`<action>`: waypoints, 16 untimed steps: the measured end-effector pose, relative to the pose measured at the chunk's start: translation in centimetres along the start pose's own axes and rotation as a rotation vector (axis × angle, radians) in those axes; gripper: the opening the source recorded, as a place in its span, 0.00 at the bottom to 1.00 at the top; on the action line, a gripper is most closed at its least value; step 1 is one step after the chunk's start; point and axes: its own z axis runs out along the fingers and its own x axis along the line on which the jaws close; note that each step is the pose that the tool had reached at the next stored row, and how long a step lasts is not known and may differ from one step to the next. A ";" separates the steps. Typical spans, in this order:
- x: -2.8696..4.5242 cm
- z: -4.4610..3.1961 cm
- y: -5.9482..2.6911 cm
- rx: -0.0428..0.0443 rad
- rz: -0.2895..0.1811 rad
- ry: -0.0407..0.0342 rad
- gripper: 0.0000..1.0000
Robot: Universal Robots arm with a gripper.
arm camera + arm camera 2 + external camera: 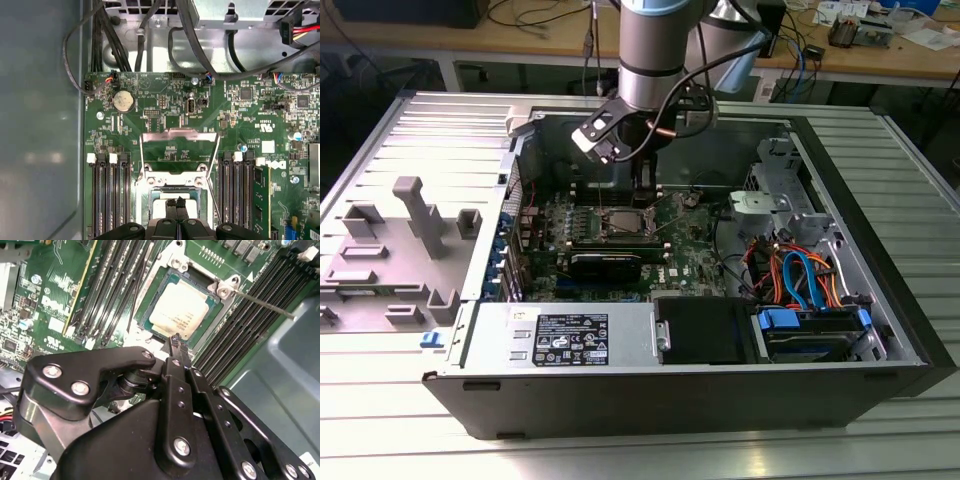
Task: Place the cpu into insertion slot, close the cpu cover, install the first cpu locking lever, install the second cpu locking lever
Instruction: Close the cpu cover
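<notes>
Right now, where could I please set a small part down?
Bare: ribbed grey metal table on the exterior view's right of the black computer case, and its near strip. Crowded: green motherboard around the black gripper, orange and blue cables.

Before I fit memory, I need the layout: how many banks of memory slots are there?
2: one bank on one side of the cpu, another bank opposite; parts may be hidden.
</notes>
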 end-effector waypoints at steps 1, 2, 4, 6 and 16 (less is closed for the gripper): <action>0.00 0.00 0.18 0.0001 0.000 -0.0002 0.11; 0.01 0.00 0.27 0.0000 0.000 -0.0001 0.11; 0.01 -0.14 0.32 0.0000 0.000 -0.0001 0.11; 0.00 -0.58 0.33 0.0000 0.000 -0.0003 0.11; -0.02 -1.38 1.86 0.0001 0.000 -0.0091 0.11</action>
